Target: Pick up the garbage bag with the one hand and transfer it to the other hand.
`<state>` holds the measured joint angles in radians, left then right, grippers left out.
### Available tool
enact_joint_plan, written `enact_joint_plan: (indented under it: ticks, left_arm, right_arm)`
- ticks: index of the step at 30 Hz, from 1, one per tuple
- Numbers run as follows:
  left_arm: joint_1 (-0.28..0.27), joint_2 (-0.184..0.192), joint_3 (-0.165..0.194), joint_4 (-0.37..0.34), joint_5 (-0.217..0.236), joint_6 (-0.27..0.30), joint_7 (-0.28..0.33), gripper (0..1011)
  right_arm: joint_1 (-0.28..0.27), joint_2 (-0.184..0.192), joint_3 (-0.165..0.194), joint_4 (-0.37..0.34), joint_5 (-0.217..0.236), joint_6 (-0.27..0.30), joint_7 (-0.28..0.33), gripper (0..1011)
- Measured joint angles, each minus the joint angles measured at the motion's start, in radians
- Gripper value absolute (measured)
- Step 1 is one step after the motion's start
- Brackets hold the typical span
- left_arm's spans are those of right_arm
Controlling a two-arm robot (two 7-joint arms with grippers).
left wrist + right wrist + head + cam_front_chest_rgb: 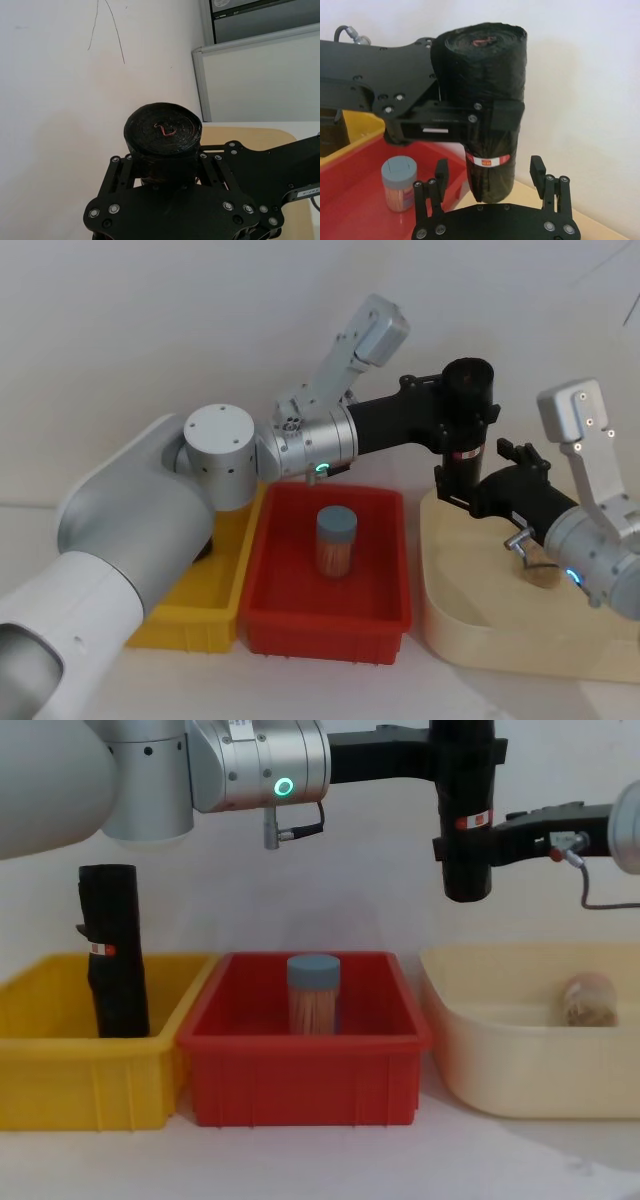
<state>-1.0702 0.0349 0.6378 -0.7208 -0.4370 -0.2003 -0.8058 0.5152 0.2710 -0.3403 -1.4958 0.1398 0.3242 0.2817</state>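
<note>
Our black left gripper (489,115) clamps the upright black plastic garbage-bag roll (487,65) (red-and-white label (487,160) below the grip); our black right gripper (490,176) flanks its lower end, fingers released.

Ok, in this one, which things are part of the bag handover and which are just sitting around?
In the job: garbage bag, held upright by the left gripper; right gripper, open around its lower part.
Lying about: second black roll in the yellow bin; toothpick jar in the red bin; jar in the beige tray.
</note>
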Motion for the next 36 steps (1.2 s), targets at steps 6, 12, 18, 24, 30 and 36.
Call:
enact_joint_plan:
  ticks: [6, 12, 18, 24, 30, 36]
  left_arm:
    - [0.0, 0.0, 0.0, 0.0, 0.0, 0.0, 0.0, 506]
    - [0.0, 0.0, 0.0, 0.0, 0.0, 0.0, 0.0, 506]
    - [0.0, 0.0, 0.0, 0.0, 0.0, 0.0, 0.0, 506]
    - [0.0, 0.0, 0.0, 0.0, 0.0, 0.0, 0.0, 506]
    - [0.0, 0.0, 0.0, 0.0, 0.0, 0.0, 0.0, 506]
    - [0.0, 0.0, 0.0, 0.0, 0.0, 0.0, 0.0, 506]
  right_arm:
    - [0.018, -0.024, -0.006, 0.021, -0.009, 0.0, -0.012, 999]
    - [0.039, -0.053, -0.01, 0.049, -0.017, 0.003, -0.028, 999]
    - [0.052, -0.071, -0.012, 0.067, -0.022, 0.006, -0.037, 954]
    - [0.06, -0.083, -0.014, 0.079, -0.026, 0.008, -0.044, 803]
    - [0.065, -0.089, -0.014, 0.085, -0.028, 0.009, -0.048, 632]
    - [0.068, -0.094, -0.014, 0.09, -0.029, 0.01, -0.05, 516]
